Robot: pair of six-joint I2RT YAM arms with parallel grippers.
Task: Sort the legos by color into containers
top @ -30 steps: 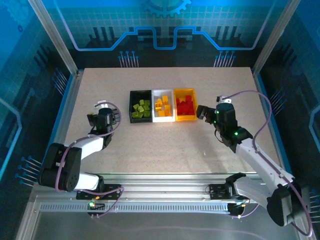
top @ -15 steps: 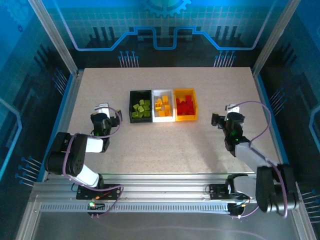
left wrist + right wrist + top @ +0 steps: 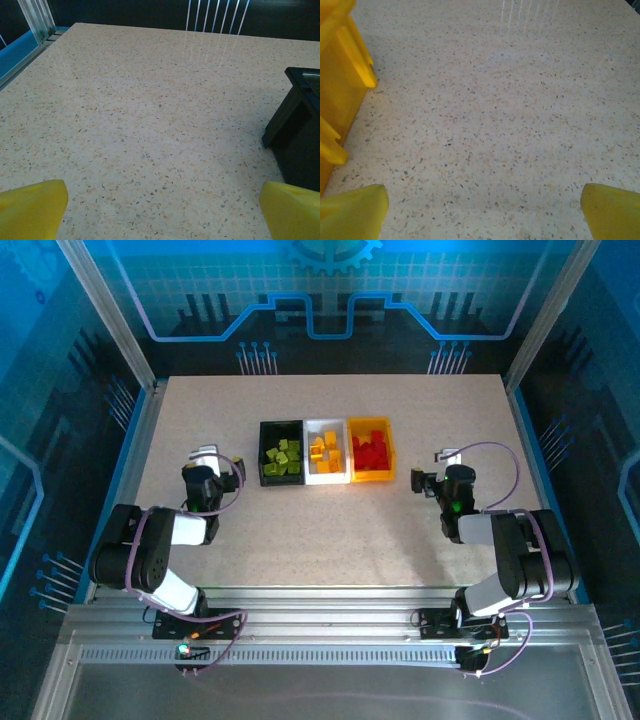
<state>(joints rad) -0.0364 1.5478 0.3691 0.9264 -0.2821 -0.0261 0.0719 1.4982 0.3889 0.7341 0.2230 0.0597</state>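
Three joined containers stand in a row at mid-table. The black one [image 3: 263, 452] holds the lime green legos [image 3: 283, 458]. The white one [image 3: 326, 479] holds yellow-orange legos [image 3: 326, 451], and the yellow-orange one [image 3: 372, 478] holds red legos [image 3: 371, 452]. My left gripper [image 3: 206, 466] rests low, left of the black container [image 3: 295, 135], open [image 3: 162, 212] over bare tabletop. My right gripper [image 3: 438, 478] sits right of the yellow-orange container [image 3: 340, 75], also open [image 3: 482, 212] with nothing between its yellow fingertips [image 3: 352, 210].
Both arms are folded back toward their bases at the near edge. A speckled beige tabletop [image 3: 330, 530] stretches around the bins. Metal frame posts [image 3: 110, 320] and blue side rails border the table.
The right arm has drawn back from beside the yellow-orange container and folded down to the near right. The left arm has folded in a little as well. Both grippers stay open.
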